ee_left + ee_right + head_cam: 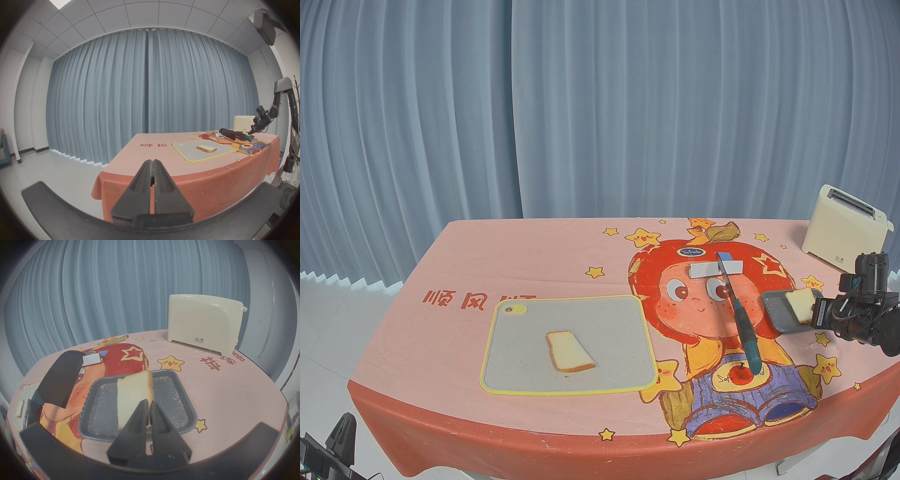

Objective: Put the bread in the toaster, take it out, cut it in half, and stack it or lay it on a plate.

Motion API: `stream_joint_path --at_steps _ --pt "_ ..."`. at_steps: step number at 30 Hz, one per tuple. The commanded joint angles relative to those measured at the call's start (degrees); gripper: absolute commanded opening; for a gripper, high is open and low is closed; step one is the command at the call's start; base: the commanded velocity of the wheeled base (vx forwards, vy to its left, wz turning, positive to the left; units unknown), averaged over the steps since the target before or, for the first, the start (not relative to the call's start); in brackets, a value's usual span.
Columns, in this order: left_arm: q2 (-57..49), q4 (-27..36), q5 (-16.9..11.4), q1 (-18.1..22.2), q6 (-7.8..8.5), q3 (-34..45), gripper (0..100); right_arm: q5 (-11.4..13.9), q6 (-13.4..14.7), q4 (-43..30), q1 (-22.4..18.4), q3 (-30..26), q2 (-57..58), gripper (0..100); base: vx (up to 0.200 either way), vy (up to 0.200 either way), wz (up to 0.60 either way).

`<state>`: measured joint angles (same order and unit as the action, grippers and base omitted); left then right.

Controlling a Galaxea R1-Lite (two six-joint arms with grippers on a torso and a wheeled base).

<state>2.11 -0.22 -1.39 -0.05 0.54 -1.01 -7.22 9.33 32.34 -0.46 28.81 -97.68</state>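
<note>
Right gripper [147, 407] at right edge of head view, fingers pressed together, tips at bread half [132, 393] on grey plate [176, 405]; grasp unclear. Second bread half [569, 352] flat on cutting board [612, 325], lower centre-left. Left gripper [153, 170] closed, empty, off table.

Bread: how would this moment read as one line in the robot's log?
right gripper: shut on bread half at plate | other half: on board | left gripper: shut, clear of table

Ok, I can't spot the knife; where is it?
In the head view the knife lies on the table's right side, between the cutting board and the grey plate.
</note>
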Motion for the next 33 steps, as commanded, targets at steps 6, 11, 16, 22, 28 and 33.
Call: stream_joint_path --at_steps 6,11,16,22,28,33 --pt "0.09 -0.04 -0.02 0.05 -0.01 1.01 0 0.01 -0.1 0.09 0.02 -0.24 0.21 0 0.0 0.0 0.0" --pt "0.09 0.04 -0.02 0.05 -0.01 1.01 0 0.01 -0.01 0.09 0.2 -0.24 0.39 100 0.0 0.0 0.0" --pt "0.09 -0.04 -0.02 0.05 -0.01 1.01 0 0.1 0.08 0.09 0.02 -0.15 0.39 100 0.0 0.0 0.0" --pt "0.09 0.04 -0.02 0.05 -0.01 1.01 0 0.01 -0.01 0.09 0.29 -0.24 0.48 100 0.0 0.0 0.0" --pt "0.09 -0.04 -0.02 0.05 -0.01 1.01 0 0.01 -0.01 0.09 0.38 -0.24 0.56 100 0.0 0.0 0.0" --pt "0.09 -0.04 -0.02 0.05 -0.01 1.01 0 0.01 -0.01 0.09 0.38 -0.24 0.48 100 0.0 0.0 0.0"
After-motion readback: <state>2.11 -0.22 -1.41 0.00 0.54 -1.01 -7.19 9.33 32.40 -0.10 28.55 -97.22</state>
